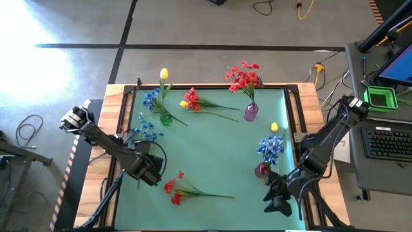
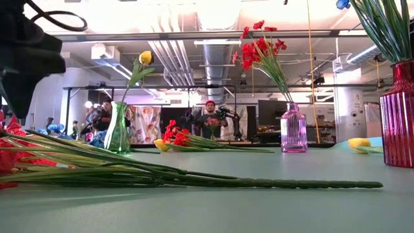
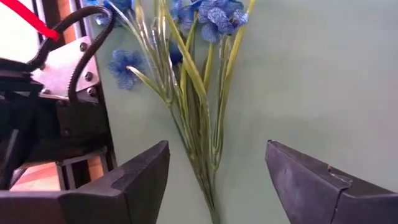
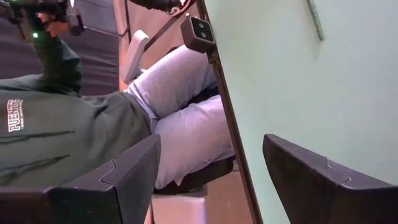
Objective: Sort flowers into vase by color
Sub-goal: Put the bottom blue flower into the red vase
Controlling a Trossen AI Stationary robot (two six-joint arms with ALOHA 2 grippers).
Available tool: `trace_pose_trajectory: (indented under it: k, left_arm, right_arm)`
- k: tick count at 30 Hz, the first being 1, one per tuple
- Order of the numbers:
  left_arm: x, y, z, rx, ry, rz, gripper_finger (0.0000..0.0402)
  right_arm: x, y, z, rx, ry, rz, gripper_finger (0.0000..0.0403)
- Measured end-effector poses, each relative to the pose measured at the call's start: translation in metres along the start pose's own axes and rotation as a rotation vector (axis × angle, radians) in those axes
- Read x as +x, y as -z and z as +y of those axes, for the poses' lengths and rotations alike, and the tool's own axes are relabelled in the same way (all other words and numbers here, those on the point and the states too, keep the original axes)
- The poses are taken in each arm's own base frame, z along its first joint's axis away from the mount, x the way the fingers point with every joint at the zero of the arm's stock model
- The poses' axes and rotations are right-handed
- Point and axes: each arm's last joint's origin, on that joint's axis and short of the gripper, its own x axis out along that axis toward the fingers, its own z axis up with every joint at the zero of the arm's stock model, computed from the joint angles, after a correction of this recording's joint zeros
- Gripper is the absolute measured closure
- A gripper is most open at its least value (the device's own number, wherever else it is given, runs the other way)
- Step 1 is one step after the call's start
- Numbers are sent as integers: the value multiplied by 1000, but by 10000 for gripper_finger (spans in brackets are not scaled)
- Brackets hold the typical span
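Note:
My left gripper [image 1: 143, 162] hangs open over the table's left side. In its wrist view the fingers stand on either side of the stem end of a blue flower bunch [image 3: 198, 118], which lies flat on the mat [image 1: 143, 133]; I see no touch. My right gripper [image 1: 275, 203] is open near the near right corner, holding nothing [image 4: 211, 180]. A green vase [image 1: 166, 118] holds a yellow tulip. A purple vase [image 1: 251, 113] holds red blooms. A red vase [image 1: 261, 169] holds blue blossoms. Red flowers [image 1: 175, 189] lie near the near edge.
A red and yellow bunch [image 1: 196, 103] lies flat between the green and purple vases. A single yellow head [image 1: 275, 127] lies by the right edge. The middle of the mat [image 1: 212, 151] is bare. A seated person [image 4: 93, 124] shows past the table's near edge.

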Motion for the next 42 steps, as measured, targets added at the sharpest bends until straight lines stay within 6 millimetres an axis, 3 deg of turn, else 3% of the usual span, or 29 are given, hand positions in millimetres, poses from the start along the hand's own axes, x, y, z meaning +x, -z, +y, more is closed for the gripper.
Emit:
trace_pose_trajectory:
  k: [6,26,32,42]
  left_arm:
    - [14,4,-1,-18,13,5,132]
    - [70,14,16,-110,-2,6,143]
    - [80,15,19,-132,3,4,208]
    - [74,15,17,-116,-5,22,388]
  right_arm:
    - [0,3,3,46,-44,86,124]
    - [0,4,3,39,-42,89,129]
    - [0,4,3,36,-42,88,134]
    - [0,3,4,-3,-51,84,136]
